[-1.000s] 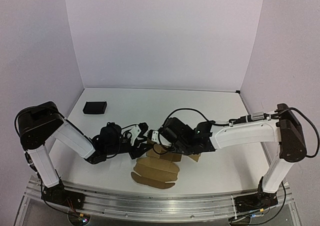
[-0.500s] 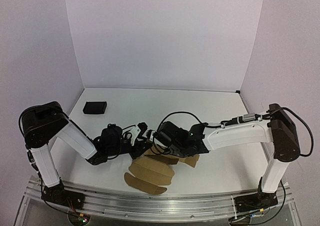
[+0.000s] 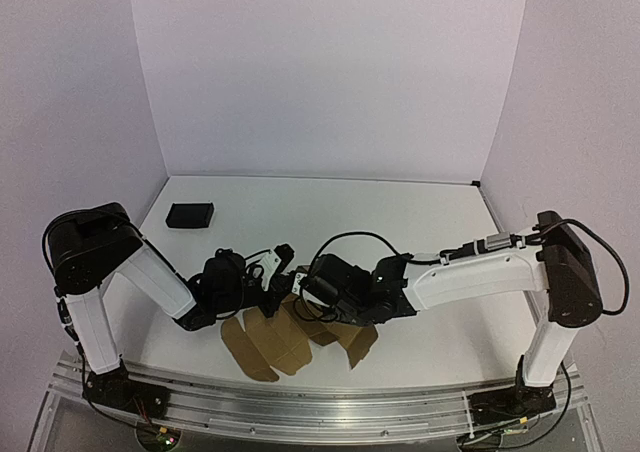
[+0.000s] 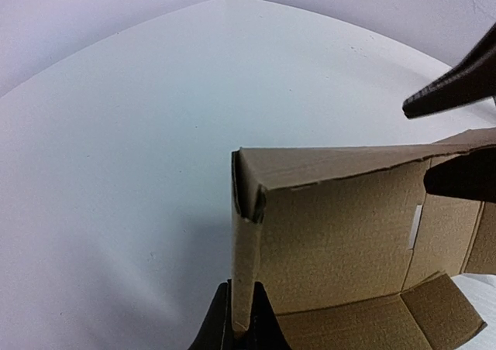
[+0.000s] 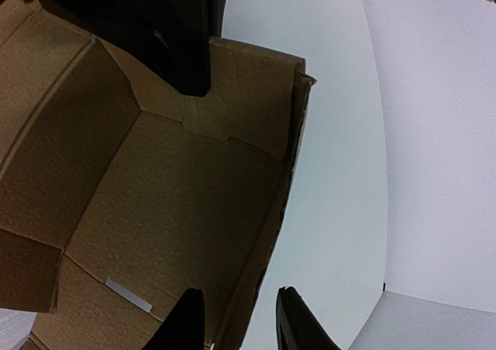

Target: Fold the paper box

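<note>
Near the middle of the front edge of the white worktop [image 3: 400, 217], a plain brown cardboard paper box [image 3: 268, 340], partly folded, sat between the white-and-black left arm [image 3: 150, 277] and right arm [image 3: 480, 272], which reached in from either side. Its loose rounded flaps lay spread flat toward the front edge, while the panels farther back stood raised among the arms' black wrists. The left fingers [image 4: 262, 331] were clamped together on the foot of one upright corner edge of the paper box, a side wall rising straight from between them in the left wrist view. The right fingers [image 5: 184, 323] stood apart, one on each side of another upright wall, with a gap showing on the outer side; whether the inner one touched the cardboard could not be told. A small white strip [image 5: 129, 294] marked the box's inner face. A small black rectangular block [image 3: 190, 215] lay well apart, toward the far left corner of the worktop.
</note>
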You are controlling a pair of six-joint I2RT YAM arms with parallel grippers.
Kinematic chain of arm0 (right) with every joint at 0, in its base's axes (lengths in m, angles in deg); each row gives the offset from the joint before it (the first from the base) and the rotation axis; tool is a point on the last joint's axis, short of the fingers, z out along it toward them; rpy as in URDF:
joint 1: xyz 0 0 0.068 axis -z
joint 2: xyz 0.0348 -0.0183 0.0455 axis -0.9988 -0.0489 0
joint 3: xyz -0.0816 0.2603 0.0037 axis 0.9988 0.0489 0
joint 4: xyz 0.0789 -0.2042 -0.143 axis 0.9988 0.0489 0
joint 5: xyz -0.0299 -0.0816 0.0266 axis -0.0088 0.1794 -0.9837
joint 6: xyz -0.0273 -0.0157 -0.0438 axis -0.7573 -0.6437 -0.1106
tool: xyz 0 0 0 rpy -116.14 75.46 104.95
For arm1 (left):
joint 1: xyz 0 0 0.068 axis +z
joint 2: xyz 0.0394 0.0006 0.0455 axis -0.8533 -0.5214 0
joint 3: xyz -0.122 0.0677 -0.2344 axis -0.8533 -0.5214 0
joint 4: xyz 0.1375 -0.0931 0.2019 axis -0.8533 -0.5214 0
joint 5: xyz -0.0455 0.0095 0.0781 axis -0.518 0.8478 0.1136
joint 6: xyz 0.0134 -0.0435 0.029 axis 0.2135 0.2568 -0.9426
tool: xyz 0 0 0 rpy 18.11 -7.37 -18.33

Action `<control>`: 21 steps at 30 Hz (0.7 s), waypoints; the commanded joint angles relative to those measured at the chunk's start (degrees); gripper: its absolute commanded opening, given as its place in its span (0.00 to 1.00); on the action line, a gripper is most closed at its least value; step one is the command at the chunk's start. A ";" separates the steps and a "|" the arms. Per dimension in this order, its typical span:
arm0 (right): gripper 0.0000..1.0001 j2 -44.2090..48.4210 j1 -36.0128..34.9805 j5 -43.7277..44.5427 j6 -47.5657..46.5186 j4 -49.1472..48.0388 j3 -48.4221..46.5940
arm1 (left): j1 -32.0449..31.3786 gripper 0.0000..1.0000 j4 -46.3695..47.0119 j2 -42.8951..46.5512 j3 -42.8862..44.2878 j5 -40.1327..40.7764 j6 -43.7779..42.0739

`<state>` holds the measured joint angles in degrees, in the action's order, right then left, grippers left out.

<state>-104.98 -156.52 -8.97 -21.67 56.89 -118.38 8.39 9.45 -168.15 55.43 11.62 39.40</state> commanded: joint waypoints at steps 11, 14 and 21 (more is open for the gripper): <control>0.95 15.83 10.33 -34.41 26.98 0.13 -4.89 | 0.14 0.00 0.85 -1.20 1.57 3.19 2.21; 0.96 19.57 15.74 -42.51 34.29 0.20 -0.87 | 0.35 0.00 0.97 -1.59 1.92 2.21 4.16; 0.69 23.00 18.95 -36.15 47.40 0.70 7.70 | 0.96 0.00 1.12 -1.68 3.20 0.88 7.52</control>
<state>-81.58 -137.53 -44.09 14.13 55.91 -114.88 8.89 9.79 -169.16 56.45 13.01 44.10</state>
